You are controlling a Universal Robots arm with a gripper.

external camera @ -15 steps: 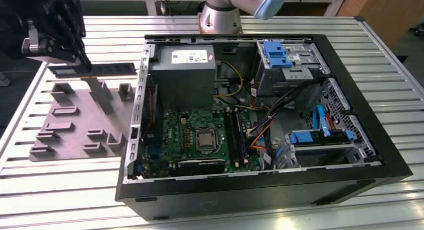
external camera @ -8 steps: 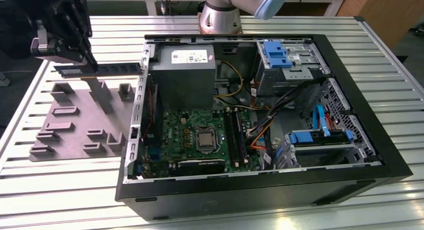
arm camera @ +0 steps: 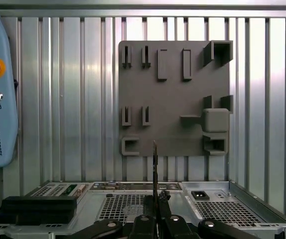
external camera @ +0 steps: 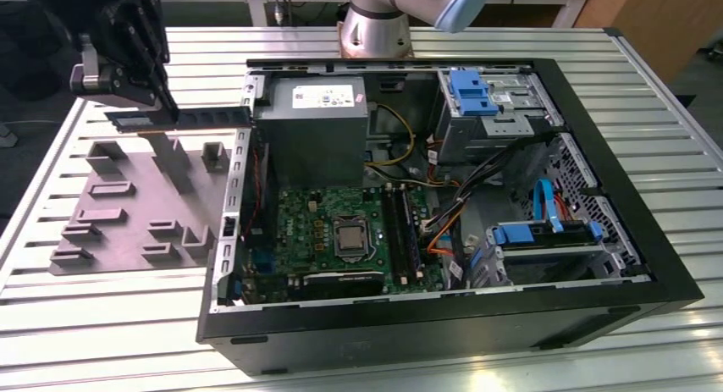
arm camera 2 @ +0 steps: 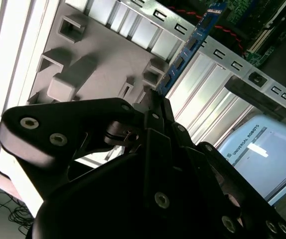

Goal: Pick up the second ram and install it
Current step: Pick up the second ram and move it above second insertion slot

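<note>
In the exterior view the jaws sit at ten o'clock, clenched near the middle of the second ram (external camera: 198, 118). The stick hangs level in the air, clear of the worktop (external camera: 113, 324). One end points toward three o'clock and reaches close to the wall of the computer case (external camera: 452, 328). Whether it touches that wall cannot be told.

Below the stick, at about nine o'clock, the grey tray (external camera: 124, 206) with its raised blocks lies flat on the slatted worktop, just beside the case.

The case lies open across the middle of the exterior view and out to three o'clock. Inside it the grey power supply (external camera: 311, 129) sits toward twelve o'clock. The green motherboard (external camera: 322, 218) lies at six o'clock from the supply. The long black memory sockets (external camera: 395, 227) run along the board's three o'clock edge. Further toward three o'clock are two blue drive brackets (external camera: 468, 91), one near the far wall and one near the near wall. The arm's base (external camera: 378, 24) stands at twelve o'clock, beyond the case.

In the first wrist view the second ram (arm camera 2: 183, 52) (arm camera: 155, 159) shows edge-on, rising from between the closed jaws with the grey tray (arm camera: 173, 94) behind it.
</note>
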